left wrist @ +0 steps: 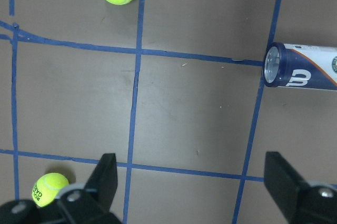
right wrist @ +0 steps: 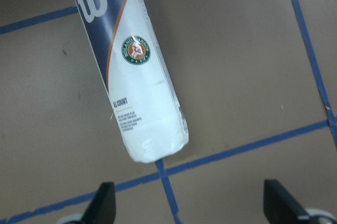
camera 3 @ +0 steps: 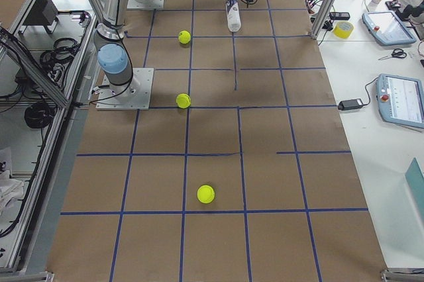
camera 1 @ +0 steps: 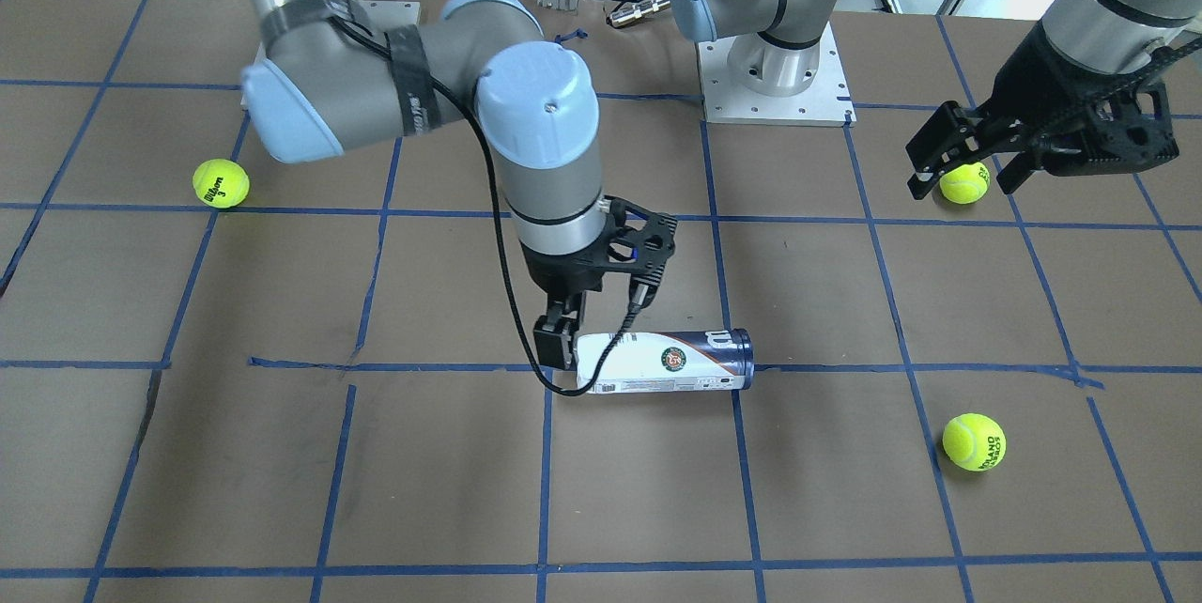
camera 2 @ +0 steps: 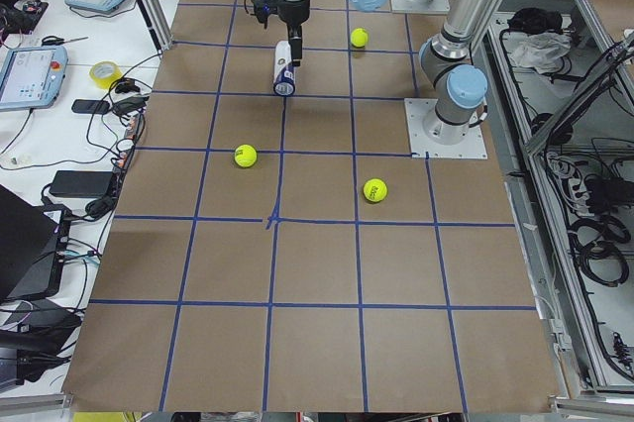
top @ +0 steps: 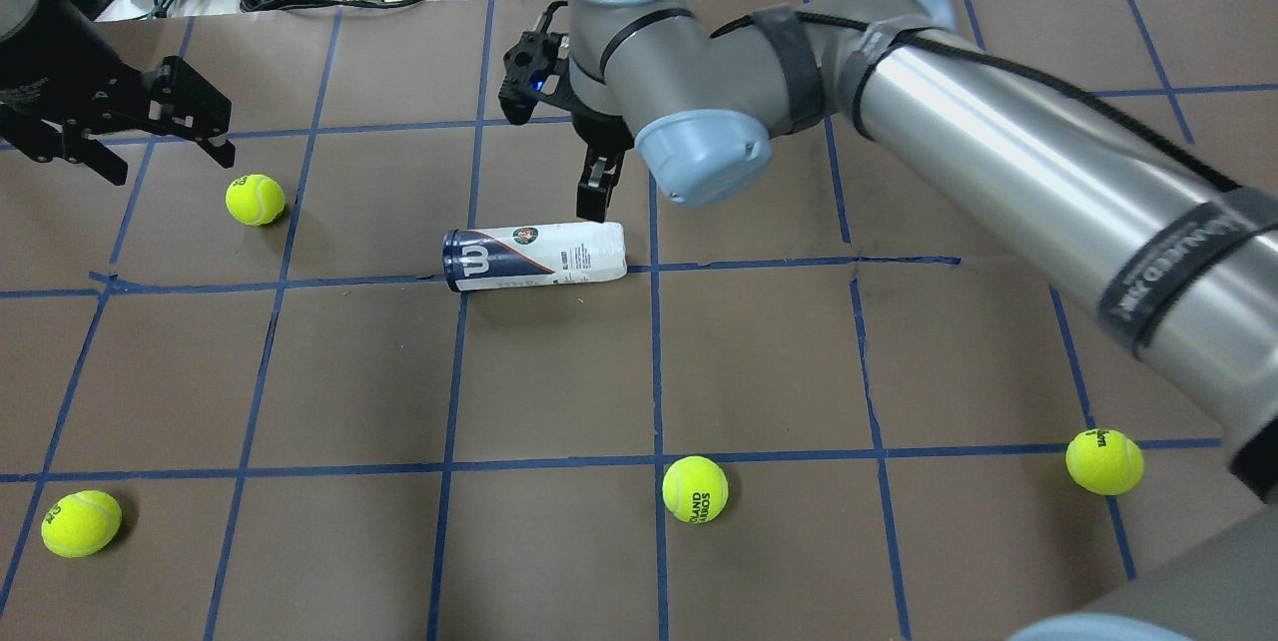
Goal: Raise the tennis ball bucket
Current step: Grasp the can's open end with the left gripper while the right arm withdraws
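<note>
Slim clear plastic tennis ball bucket (camera 1: 667,361) with a white-and-navy label is lying on its side near the middle of the brown paper-covered table (camera 1: 282,490), along a blue tape line. Right gripper (right wrist: 192,208) is hovering at its white end, fingers spread wide, gripping nothing. Left gripper (left wrist: 195,182) is hanging well apart, likewise spread and empty, near a yellow-green tennis ball (camera 1: 964,183).

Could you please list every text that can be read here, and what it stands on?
"W": navy end of the tennis ball bucket.
"ALL COURT": the bucket's white label.
"SONG": tennis ball.
Too small or blurred: the lettering of the emblem, the label's fine print, the print on other balls.
</note>
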Controlling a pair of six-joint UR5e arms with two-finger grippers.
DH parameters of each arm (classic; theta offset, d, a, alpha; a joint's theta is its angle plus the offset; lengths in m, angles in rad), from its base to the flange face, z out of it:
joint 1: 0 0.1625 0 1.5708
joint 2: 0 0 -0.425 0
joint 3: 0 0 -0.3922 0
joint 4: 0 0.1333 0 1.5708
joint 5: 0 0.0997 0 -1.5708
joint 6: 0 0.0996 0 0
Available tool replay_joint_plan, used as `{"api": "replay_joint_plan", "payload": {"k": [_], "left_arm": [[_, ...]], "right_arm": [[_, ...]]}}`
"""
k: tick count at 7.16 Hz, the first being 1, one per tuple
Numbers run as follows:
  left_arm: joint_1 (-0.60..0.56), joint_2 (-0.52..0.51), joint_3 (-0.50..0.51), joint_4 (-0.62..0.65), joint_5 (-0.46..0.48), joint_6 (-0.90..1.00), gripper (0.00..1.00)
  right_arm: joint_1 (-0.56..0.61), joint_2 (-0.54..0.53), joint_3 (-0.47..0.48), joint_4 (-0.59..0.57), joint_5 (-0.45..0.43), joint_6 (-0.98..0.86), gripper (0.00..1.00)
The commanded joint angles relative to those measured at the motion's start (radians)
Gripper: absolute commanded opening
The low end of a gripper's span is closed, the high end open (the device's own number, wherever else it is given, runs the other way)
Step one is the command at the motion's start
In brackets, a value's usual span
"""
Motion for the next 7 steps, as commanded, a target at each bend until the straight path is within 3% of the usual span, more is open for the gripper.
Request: {"api": "replay_joint_plan", "payload": {"k": [1,4,5,6,7], "left_arm": [[0.0,-0.02,-0.018,0.005,-0.066,0.004,1.0],[0.002,-0.075,-0.136,0.14,-0.252,0.033,1.0],[0.002,-0.104,-0.165,0.163,-0.325,0.022,1.0],[0.002,-0.135,-0.186,0.218,-0.341,0.025,1.0],[0.002,-0.173,-0.208,0.254,-0.428,0.034,1.0]], "right_arm": [[-0.116,-0.156,0.001,0.196,0.007,0.056,1.0],[-0.266,-0.284,0.003,0.379,-0.013,0.134,1.0],[-0.276,-0.326,0.004,0.431,-0.015,0.267,1.0],[-0.277,-0.333,0.001,0.422,-0.015,0.391,1.0],[-0.28,-0.349,-0.01,0.424,-0.018,0.513,1.0]]}}
